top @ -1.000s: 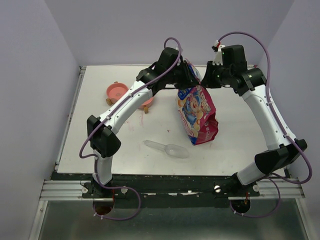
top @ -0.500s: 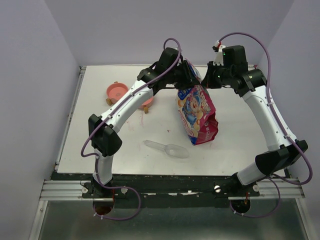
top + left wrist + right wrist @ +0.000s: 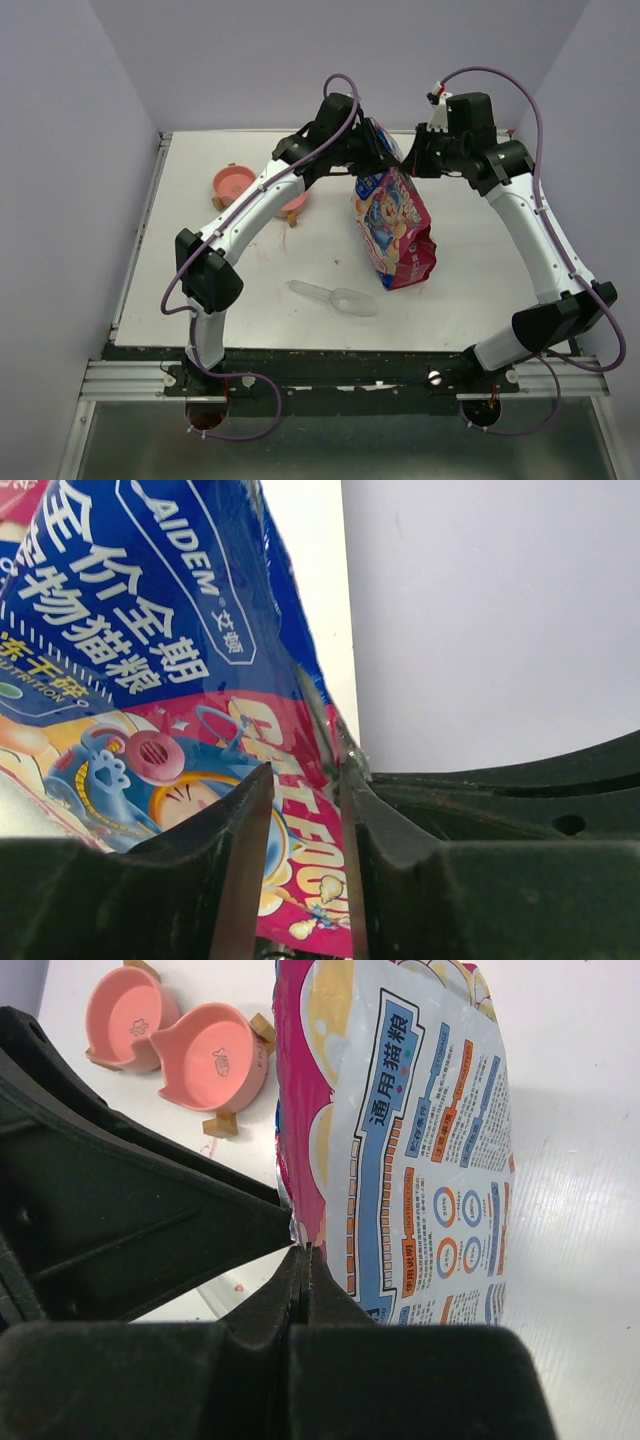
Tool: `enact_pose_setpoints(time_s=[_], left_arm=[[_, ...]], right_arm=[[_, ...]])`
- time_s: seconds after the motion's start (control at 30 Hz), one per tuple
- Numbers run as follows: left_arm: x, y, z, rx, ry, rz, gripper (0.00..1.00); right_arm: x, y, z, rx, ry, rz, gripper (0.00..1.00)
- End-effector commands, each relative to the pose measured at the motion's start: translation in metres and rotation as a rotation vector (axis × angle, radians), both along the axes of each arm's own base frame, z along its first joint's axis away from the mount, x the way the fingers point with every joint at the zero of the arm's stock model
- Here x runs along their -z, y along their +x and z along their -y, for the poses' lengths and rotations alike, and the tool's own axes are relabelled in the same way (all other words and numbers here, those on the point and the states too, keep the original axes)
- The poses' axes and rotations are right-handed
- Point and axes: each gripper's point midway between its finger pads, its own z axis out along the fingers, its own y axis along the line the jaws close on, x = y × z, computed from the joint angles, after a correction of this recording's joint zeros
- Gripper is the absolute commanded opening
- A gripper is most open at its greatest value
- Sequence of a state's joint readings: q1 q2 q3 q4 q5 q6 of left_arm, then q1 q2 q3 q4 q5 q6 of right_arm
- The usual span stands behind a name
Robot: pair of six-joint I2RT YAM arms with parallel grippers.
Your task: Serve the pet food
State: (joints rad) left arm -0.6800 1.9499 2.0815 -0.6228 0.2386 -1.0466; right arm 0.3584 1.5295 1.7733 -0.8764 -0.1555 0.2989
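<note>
The glossy pink bag stands tilted on the table, its bottom resting near the centre right. My right gripper is shut on the bag's top edge; in the right wrist view its fingers pinch the foil seam of the bag. My left gripper is at the bag's top from the other side. In the left wrist view its jaws stand apart, with the printed face of the bag showing in the gap. The pet food is hidden; no kibble shows.
Two pink bowls on a wooden stand sit at the back left, also in the right wrist view. A clear plastic scoop lies near the front centre. Walls close the table on three sides.
Both arms have shifted only very slightly at the bag's top. The bag, bowls and scoop stay where they were.
</note>
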Motion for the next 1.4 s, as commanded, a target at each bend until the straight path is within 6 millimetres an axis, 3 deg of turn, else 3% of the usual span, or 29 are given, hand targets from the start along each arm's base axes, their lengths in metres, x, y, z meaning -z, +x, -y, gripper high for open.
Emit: enact_pose_setpoints(time_s=[0.0,0.17,0.33,0.8,0.87,1.03,1.1,1.37], left_arm=[[-0.016,0.009,-0.003,-0.038,-0.03,0.037,0.45],[-0.017,0.009,-0.009,-0.064,-0.03,0.048,0.53],[-0.014,0.015,-0.007,-0.065,-0.025,0.038,0.36],[0.007,0.02,0.004,-0.048,-0.01,-0.015,0.34],[0.007,0.021,0.006,-0.045,-0.013,-0.014,0.3],[0.01,0.021,0.005,-0.042,-0.001,-0.015,0.06],[0.011,0.018,0.005,-0.032,0.007,-0.009,0.02],[0.012,0.008,0.006,0.005,0.021,0.005,0.0]], right_arm=[[-0.008,-0.011,-0.009,-0.038,0.045,0.0,0.0],[-0.006,-0.01,-0.008,-0.039,0.04,-0.003,0.01],[-0.008,-0.01,-0.007,-0.038,0.035,0.003,0.0],[-0.006,-0.009,-0.008,-0.059,0.016,-0.003,0.01],[-0.006,-0.009,-0.007,-0.056,0.007,-0.001,0.01],[-0.008,-0.004,0.001,-0.015,-0.029,0.0,0.08],[-0.009,0.0,0.006,0.003,-0.046,0.007,0.11],[-0.002,0.003,0.006,-0.012,-0.079,0.0,0.21]])
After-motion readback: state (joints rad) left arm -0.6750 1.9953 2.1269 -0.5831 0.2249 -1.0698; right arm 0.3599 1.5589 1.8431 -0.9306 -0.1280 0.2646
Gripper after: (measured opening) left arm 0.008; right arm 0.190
